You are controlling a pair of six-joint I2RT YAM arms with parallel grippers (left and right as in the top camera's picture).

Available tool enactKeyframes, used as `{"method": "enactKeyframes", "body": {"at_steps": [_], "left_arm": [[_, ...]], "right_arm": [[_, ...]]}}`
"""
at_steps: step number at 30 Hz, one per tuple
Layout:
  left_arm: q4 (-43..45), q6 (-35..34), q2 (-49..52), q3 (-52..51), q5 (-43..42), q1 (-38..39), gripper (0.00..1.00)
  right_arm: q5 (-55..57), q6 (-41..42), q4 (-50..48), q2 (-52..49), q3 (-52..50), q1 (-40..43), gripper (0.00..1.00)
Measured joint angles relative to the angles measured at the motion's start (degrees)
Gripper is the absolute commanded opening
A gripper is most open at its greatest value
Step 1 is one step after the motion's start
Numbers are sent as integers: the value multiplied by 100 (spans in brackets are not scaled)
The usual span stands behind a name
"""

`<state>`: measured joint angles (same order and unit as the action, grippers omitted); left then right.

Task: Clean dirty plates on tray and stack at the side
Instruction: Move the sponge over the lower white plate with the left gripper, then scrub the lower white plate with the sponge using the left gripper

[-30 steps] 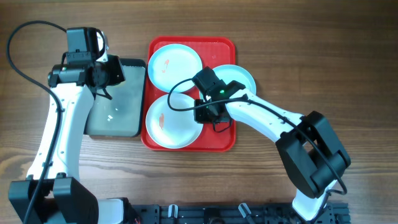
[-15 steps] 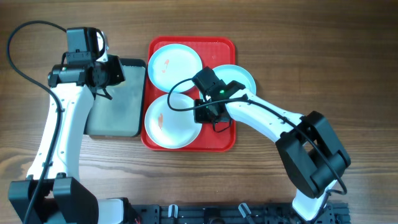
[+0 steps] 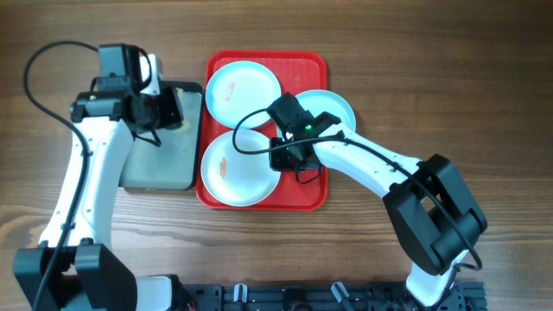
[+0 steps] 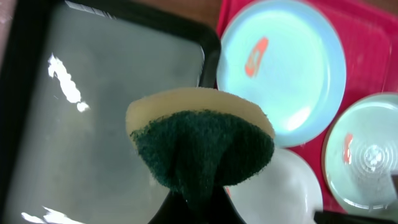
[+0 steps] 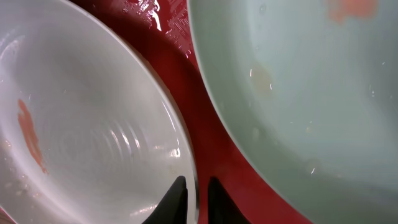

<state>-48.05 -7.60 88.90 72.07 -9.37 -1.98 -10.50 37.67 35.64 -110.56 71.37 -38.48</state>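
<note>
The red tray holds three plates. A white plate with a small reddish smear lies at the back left. Another smeared white plate lies at the front left, and a light teal plate at the right. My right gripper is shut on the front plate's right rim; its fingertips straddle the rim, and the teal plate lies just beside it. My left gripper is shut on a yellow and green sponge, held over the grey tray's right edge, beside the back plate.
A black-rimmed grey tray lies against the red tray's left side, its wet surface glinting. Bare wooden table surrounds both trays. A black rail runs along the front edge.
My left gripper has moved a little to the right with the sponge, toward the red tray. The right arm and the plates have stayed put.
</note>
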Motion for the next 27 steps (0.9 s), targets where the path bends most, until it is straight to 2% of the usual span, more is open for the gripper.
{"method": "enactKeyframes", "body": {"at_steps": [11, 18, 27], "left_arm": [[-15, -39, 0, -516, -557, 782, 4], [22, -273, 0, -752, -573, 1298, 4], [699, -409, 0, -1545, -439, 1517, 4]], "right_arm": [[-2, 0, -4, 0, 0, 0, 18], [-39, 0, -17, 0, 0, 0, 18], [-85, 0, -17, -2, 0, 0, 17]]}}
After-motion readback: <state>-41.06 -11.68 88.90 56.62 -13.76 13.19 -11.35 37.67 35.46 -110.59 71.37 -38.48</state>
